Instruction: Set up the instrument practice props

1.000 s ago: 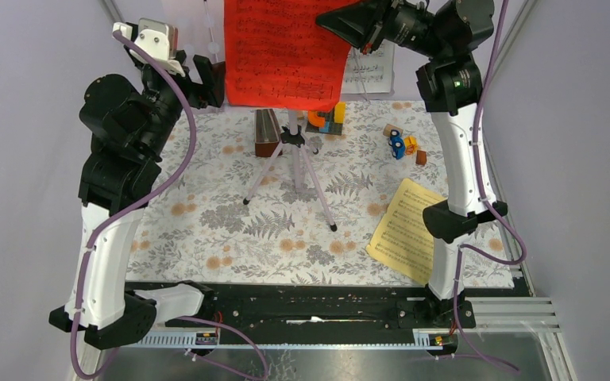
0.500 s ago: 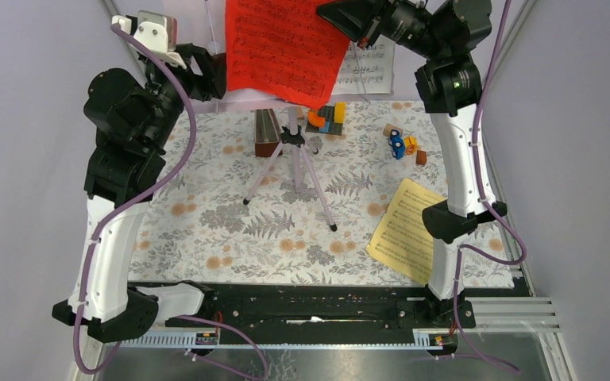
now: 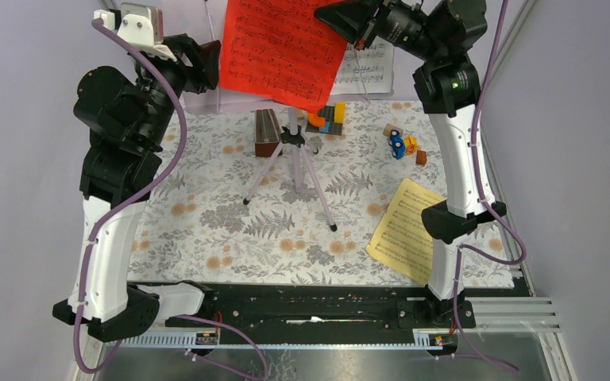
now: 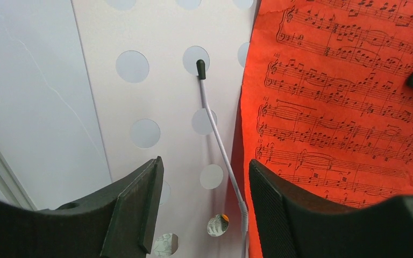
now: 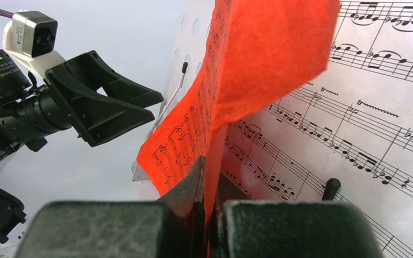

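My right gripper point(image 3: 340, 17) is shut on the top right edge of the red sheet-music page point(image 3: 282, 51), which hangs tilted in front of the pale pink perforated panel point(image 4: 161, 102). In the right wrist view the red page point(image 5: 258, 70) runs between the closed jaws. A white page point(image 5: 355, 107) lies on the panel behind it. My left gripper point(image 3: 200, 63) is open and empty, its jaws either side of the panel's thin wire page holder point(image 4: 218, 145). The lilac tripod point(image 3: 294, 159) stands under the panel. The yellow page point(image 3: 403, 230) lies on the cloth at the right.
Orange-yellow blocks on a dark base point(image 3: 327, 117) and a brown box point(image 3: 267, 132) sit behind the tripod. Small toys point(image 3: 403, 144) and a cork cylinder point(image 3: 229, 148) lie to the right. Grey walls close in on both sides.
The left gripper has barely moved. The red page has tilted clockwise in the right gripper's hold.
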Tool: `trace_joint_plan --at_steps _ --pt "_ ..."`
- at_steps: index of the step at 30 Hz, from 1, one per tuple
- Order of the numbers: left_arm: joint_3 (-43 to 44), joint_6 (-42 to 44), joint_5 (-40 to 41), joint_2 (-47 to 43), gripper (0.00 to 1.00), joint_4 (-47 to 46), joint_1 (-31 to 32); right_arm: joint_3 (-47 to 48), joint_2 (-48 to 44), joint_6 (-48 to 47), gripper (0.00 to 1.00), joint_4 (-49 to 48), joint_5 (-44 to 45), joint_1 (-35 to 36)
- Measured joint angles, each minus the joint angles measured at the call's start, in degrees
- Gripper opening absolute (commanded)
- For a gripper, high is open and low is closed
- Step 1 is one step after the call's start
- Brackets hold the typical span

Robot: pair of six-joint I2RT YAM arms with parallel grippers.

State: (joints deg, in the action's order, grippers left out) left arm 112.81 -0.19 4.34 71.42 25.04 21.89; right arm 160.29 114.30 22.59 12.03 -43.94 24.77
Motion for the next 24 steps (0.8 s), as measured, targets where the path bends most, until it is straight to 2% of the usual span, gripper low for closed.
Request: trace_joint_plan --at_steps 11,24 --pt "0.11 -0.31 0.15 0.09 0.63 -0.42 0.0 0.04 -0.44 -3.8 0.0 2.84 0.07 0.0" --pt "0.76 -3.43 -0.02 2.23 0.5 -1.77 0.0 0.04 -1.97 -4.2 0.0 2.25 0.85 0.33"
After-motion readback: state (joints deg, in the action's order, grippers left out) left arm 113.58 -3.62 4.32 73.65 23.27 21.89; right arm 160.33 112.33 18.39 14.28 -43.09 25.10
